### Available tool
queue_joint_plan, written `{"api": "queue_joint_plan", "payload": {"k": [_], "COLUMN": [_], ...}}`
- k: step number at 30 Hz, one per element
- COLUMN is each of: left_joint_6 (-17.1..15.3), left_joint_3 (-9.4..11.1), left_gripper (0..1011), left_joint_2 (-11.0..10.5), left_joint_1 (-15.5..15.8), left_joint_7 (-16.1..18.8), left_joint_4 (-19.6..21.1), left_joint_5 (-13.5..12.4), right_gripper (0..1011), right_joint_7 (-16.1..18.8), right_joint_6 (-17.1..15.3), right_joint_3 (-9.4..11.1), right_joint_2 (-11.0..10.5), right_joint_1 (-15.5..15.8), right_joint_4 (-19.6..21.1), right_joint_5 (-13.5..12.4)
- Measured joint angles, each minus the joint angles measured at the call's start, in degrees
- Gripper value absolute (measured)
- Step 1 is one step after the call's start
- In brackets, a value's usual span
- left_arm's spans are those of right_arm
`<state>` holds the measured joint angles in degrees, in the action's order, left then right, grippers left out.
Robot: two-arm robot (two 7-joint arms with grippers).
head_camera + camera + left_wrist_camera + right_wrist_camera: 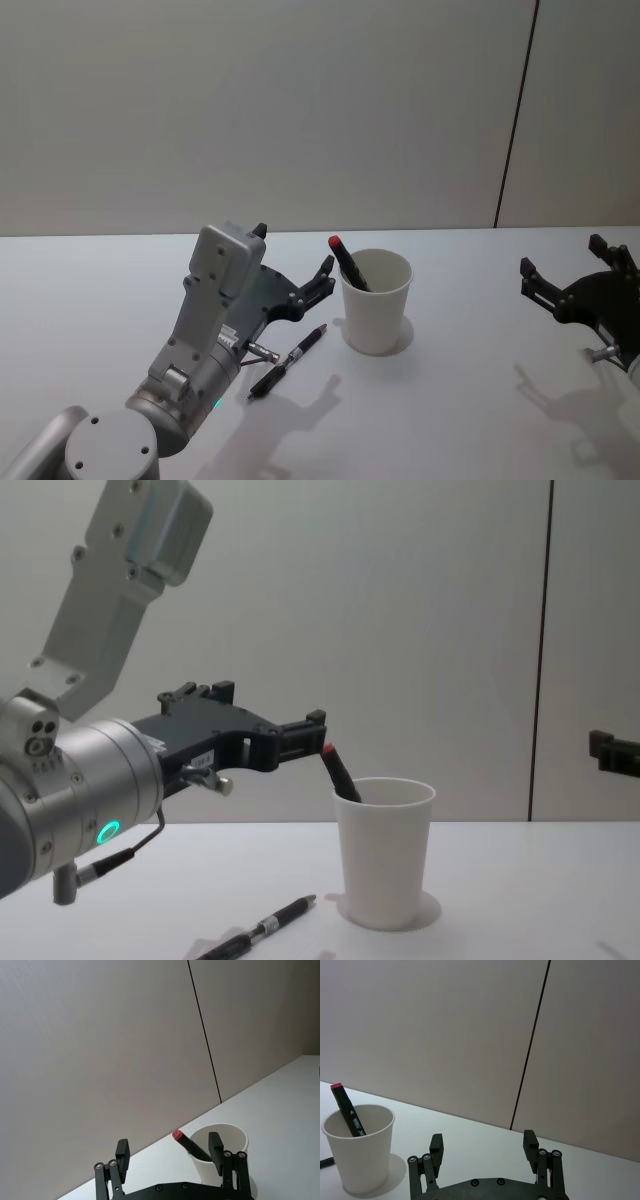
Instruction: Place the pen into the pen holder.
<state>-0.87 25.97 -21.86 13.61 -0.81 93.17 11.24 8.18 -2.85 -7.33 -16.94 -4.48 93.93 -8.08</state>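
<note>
The pen holder is a white paper cup standing upright on the table, also in the chest view and the wrist views. A black marker with a red cap leans inside it. A black pen lies flat on the table, just left of the cup. My left gripper hovers open and empty above the pen, its fingers pointing at the cup's rim. Off to the right my right gripper hangs open, holding nothing.
A white table spreads out around the cup, with bare room in front and to the right. Behind it stands a plain grey wall with a dark vertical seam.
</note>
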Motion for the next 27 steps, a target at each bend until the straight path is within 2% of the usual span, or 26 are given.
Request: {"api": "queue_joint_plan", "payload": {"k": [15, 19, 27], "left_joint_6": [-1.7, -2.7, -4.8], "left_joint_3": [-0.8, -1.4, -2.5], "left_gripper": [1004, 1004, 1004], "left_joint_2": [-0.5, -1.0, -2.1], "left_joint_1": [0.8, 1.3, 2.0], "left_joint_7": [-3.3, -5.3, -8.5], "left_joint_4": [0.2, 0.5, 0.9], "left_joint_5": [-2.0, -2.9, -3.1], "right_gripper": [1002, 1002, 1002], "right_joint_7": [0.2, 0.2, 0.2], "right_joint_6": [-0.2, -0.2, -0.2], "right_joint_3": [0.1, 0.1, 0.2], "right_joint_2": [-0.1, -0.1, -0.1], "right_joint_1": [-0.1, -0.1, -0.2], "right_joint_4": [-0.1, -0.2, -0.2], "right_joint_5": [-0.1, -0.2, -0.2]}}
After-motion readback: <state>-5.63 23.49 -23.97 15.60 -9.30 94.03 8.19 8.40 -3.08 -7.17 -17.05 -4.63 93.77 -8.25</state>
